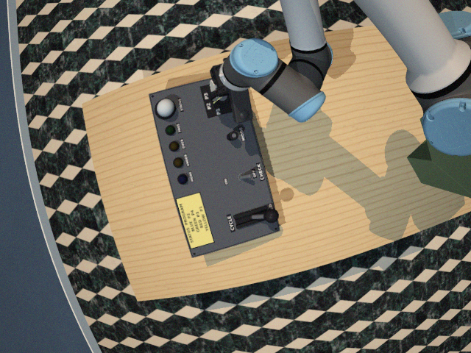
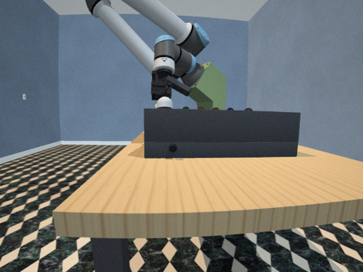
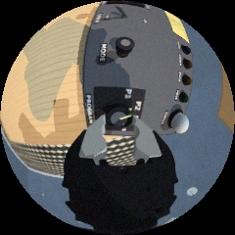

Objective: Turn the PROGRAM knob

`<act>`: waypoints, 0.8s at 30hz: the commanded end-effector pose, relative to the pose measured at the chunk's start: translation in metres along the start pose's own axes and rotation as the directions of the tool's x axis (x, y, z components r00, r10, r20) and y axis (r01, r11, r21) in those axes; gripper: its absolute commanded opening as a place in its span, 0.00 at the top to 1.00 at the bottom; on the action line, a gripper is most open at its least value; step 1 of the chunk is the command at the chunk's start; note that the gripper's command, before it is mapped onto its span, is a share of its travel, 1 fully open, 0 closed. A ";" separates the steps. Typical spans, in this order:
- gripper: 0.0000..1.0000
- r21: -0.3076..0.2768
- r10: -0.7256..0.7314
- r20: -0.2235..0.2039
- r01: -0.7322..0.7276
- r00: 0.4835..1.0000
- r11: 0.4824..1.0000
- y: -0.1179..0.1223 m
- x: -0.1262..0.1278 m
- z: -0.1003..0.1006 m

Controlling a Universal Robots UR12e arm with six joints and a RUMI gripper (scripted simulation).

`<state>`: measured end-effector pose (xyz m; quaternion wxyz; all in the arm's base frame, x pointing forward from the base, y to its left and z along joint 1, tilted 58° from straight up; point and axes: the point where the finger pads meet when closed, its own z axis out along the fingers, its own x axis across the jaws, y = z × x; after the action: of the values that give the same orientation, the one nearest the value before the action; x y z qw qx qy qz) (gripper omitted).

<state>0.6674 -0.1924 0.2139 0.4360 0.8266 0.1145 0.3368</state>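
Item: PROGRAM knob (image 3: 118, 117), mid-rotation toward P2.

Top view: console (image 1: 213, 167) on wooden table (image 1: 342, 197); knob at its upper corner, beneath the wrist, pointer line near P2.
Exterior view: gripper (image 2: 160, 98) upright over the console's far end, beside the white dome (image 2: 164, 102).
Wrist view: jaws partly closed, clamped on the knob. Next move, judged: finish the twist gently, without shifting the loose console, then release.

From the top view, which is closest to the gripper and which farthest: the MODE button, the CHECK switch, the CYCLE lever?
Gripper shut on the PROGRAM knob.
1. MODE button, just below it.
2. CHECK switch, mid-panel.
3. CYCLE lever, far end.
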 end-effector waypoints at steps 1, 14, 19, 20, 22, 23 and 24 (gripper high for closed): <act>1.00 0.000 -0.020 -0.001 0.020 1.000 1.000 0.000 0.000 0.000; 1.00 0.000 -0.025 -0.001 0.025 1.000 1.000 0.000 0.000 0.000; 1.00 0.000 -0.025 -0.001 0.025 1.000 1.000 0.000 0.000 0.000; 1.00 0.000 -0.025 -0.001 0.025 1.000 1.000 0.000 0.000 0.000; 1.00 0.000 -0.025 -0.001 0.025 1.000 1.000 0.000 0.000 0.000; 1.00 0.000 -0.025 -0.001 0.025 1.000 1.000 0.000 0.000 0.000; 1.00 0.000 -0.025 -0.001 0.025 1.000 1.000 0.000 0.000 0.000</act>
<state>0.6673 -0.1924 0.2140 0.4402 0.8251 0.1250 0.3314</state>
